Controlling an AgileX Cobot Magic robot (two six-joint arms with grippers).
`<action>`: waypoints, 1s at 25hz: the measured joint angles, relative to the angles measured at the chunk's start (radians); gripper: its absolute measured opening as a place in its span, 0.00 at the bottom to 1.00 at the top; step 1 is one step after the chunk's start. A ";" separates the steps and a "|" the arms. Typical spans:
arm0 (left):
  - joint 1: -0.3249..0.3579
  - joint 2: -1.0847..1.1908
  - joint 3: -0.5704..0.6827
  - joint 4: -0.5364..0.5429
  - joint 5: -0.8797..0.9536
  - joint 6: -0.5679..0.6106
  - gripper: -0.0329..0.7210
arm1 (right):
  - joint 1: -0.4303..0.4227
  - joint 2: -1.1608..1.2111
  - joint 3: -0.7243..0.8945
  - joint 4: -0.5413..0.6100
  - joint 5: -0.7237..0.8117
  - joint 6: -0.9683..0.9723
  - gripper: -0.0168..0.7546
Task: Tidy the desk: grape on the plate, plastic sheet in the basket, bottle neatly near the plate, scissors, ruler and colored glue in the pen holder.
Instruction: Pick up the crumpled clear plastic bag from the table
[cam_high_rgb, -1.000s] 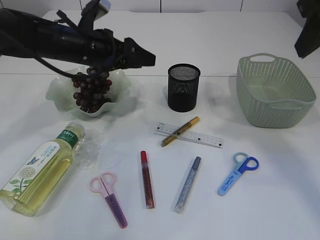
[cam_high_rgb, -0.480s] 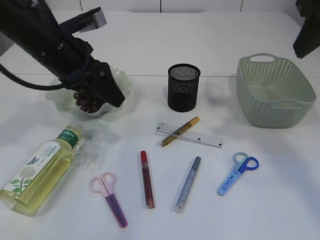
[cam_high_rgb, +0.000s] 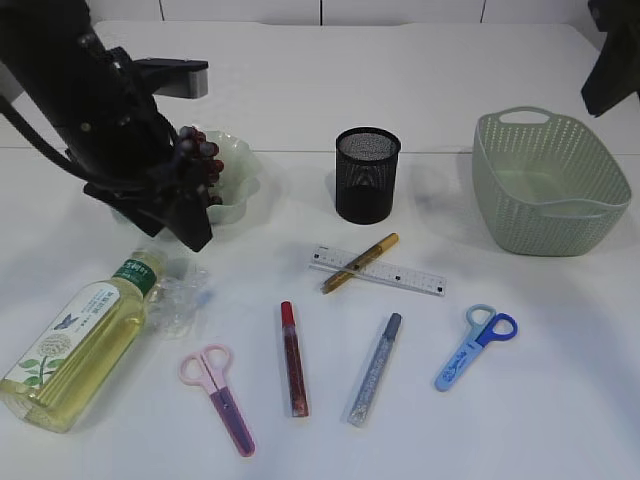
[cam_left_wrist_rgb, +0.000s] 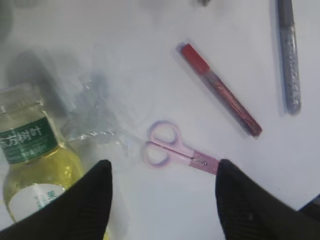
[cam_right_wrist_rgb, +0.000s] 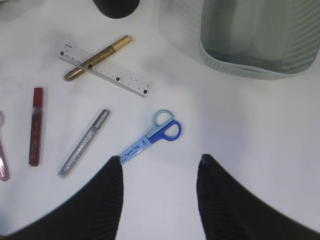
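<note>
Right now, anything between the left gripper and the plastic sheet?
Nothing visible. The left gripper hangs open above the plastic sheet, which lies against the bottle neck, with the pink scissors just beside it.

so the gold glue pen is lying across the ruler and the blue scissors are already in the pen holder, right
Not quite. The gold glue pen does lie across the ruler, but the blue scissors are not in the pen holder; they lie flat on the table, as the right wrist view shows.
</note>
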 joint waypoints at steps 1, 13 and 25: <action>-0.002 0.000 0.000 0.016 -0.018 -0.028 0.68 | 0.000 0.000 0.000 0.002 0.000 0.000 0.53; -0.009 0.096 0.000 0.067 -0.036 -0.216 0.68 | 0.000 0.000 0.000 0.004 0.000 0.000 0.53; -0.009 0.205 -0.001 0.105 -0.056 -0.247 0.68 | 0.000 0.000 0.000 0.004 0.000 0.001 0.53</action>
